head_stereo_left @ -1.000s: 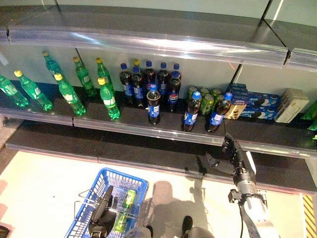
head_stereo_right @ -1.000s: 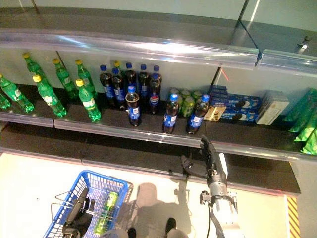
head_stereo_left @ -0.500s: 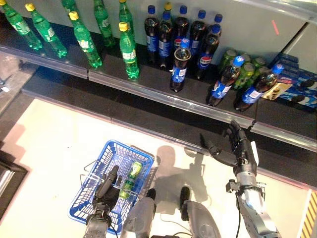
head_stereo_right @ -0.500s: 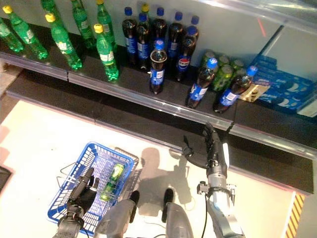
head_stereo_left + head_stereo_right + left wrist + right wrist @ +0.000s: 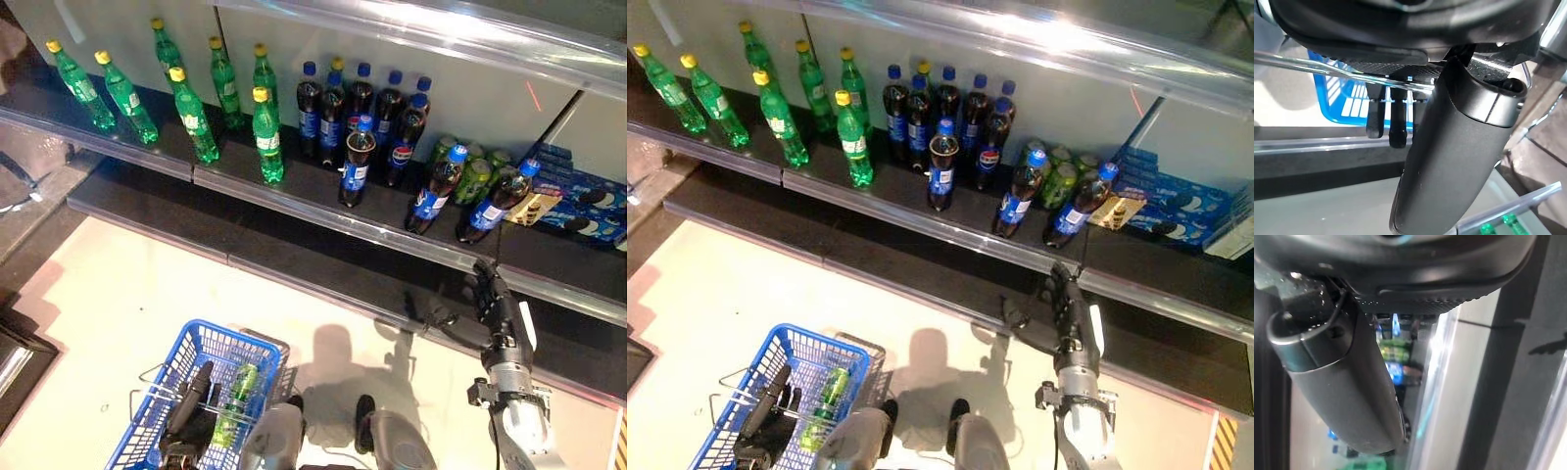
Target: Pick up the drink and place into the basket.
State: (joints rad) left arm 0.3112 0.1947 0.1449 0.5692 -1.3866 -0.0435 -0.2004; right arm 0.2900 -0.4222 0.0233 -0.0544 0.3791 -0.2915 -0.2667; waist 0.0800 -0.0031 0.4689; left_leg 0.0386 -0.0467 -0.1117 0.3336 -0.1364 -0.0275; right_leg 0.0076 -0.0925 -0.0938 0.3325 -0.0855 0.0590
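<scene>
A blue wire basket (image 5: 235,336) hangs low at my left. My left hand (image 5: 188,409) is curled round its metal handle (image 5: 1317,62). Inside the basket lie two green cans (image 5: 233,411). My right hand (image 5: 497,305) is stretched out with straight fingers and nothing in it. It is just below the front edge of the shelf (image 5: 323,206). Right above it stand two cola bottles with blue caps (image 5: 438,189) (image 5: 500,201). A third cola bottle (image 5: 356,162) stands alone further left at the shelf's front.
A cluster of cola bottles (image 5: 364,113) stands further back on the shelf, with green bottles (image 5: 266,137) to the left. Green cans (image 5: 475,176) and blue biscuit boxes (image 5: 588,211) are to the right. A lower dark ledge (image 5: 294,269) runs beneath. A clear shelf (image 5: 441,34) overhangs.
The whole picture has shifted, so the camera has moved. My right hand stays open below the shelf edge, and the basket with the cans still hangs from my left hand.
</scene>
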